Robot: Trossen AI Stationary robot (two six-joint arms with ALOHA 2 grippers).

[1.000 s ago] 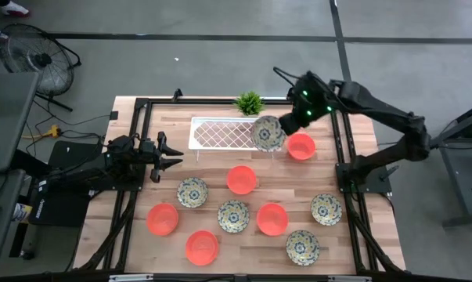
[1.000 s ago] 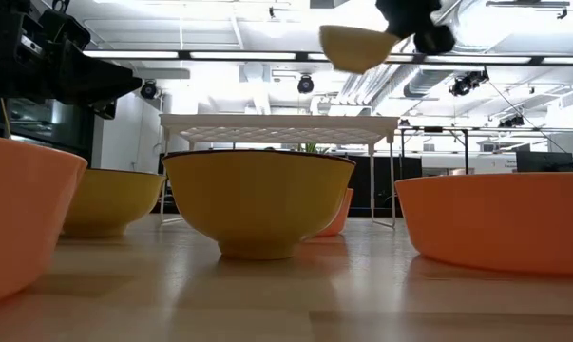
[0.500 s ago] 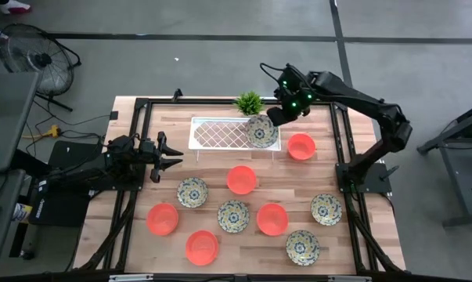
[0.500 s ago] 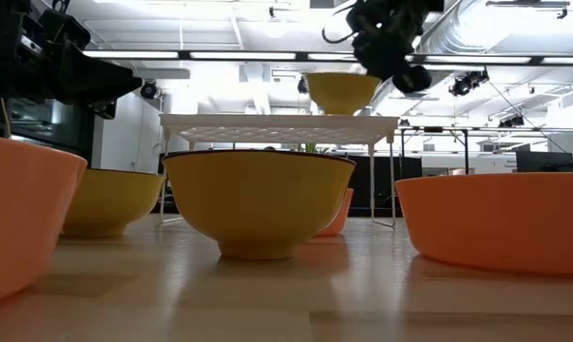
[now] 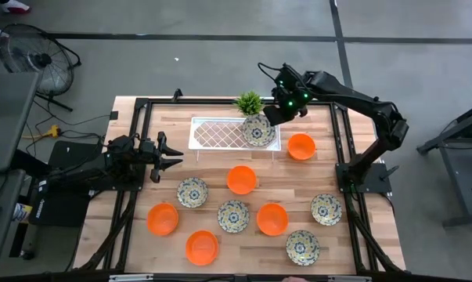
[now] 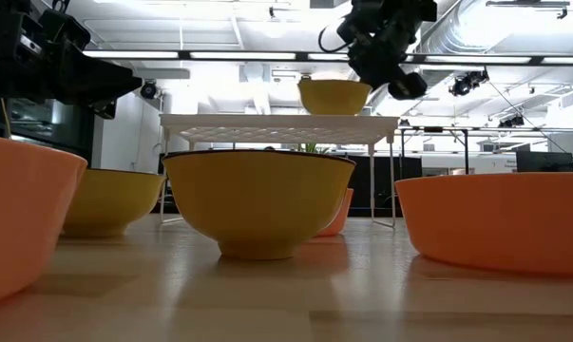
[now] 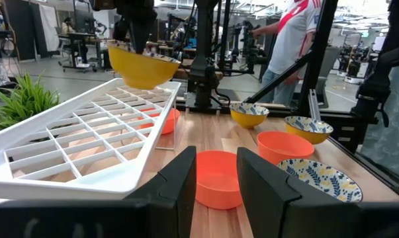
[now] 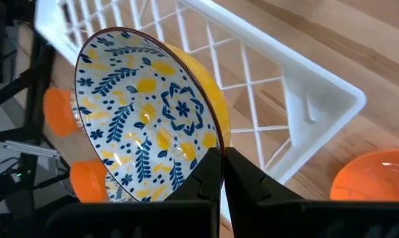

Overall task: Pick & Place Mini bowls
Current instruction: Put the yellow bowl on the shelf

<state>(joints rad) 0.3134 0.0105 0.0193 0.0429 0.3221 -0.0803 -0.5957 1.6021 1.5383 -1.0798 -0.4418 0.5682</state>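
Note:
My right gripper [image 5: 268, 117] is shut on a cream mini bowl [image 5: 257, 130] with a blue-and-yellow floral inside. It keeps the bowl over the right end of the white lattice tray [image 5: 212, 133]. In the low view this bowl [image 6: 334, 96] sits level, right at the tray's top [image 6: 267, 121]; I cannot tell whether it touches. Several orange bowls [image 5: 241, 179] and floral bowls [image 5: 192, 191] stand on their bases on the table. My left gripper [image 7: 216, 192] waits open at the table's left side, pointing level toward the tray. My right gripper pinches the floral bowl's rim [image 8: 214, 147], one finger over the patterned inside and one against the yellow outer wall. The fingers [image 8: 209, 178] slant down from the table's far right. The bowl stays upright and level beneath them, over the tray's right end.
A small green potted plant [image 5: 250, 103] stands just behind the tray, close to my right gripper. An orange bowl [image 5: 301, 146] sits right of the tray. Black frame rails [image 5: 134, 157] run along both table sides. A person [image 7: 298, 39] stands beyond the table.
My right gripper has gone down and toward the table's left with the floral bowl, turning a little. The bowl, tipped and high a second ago, has come level and down to the tray's top at its right end.

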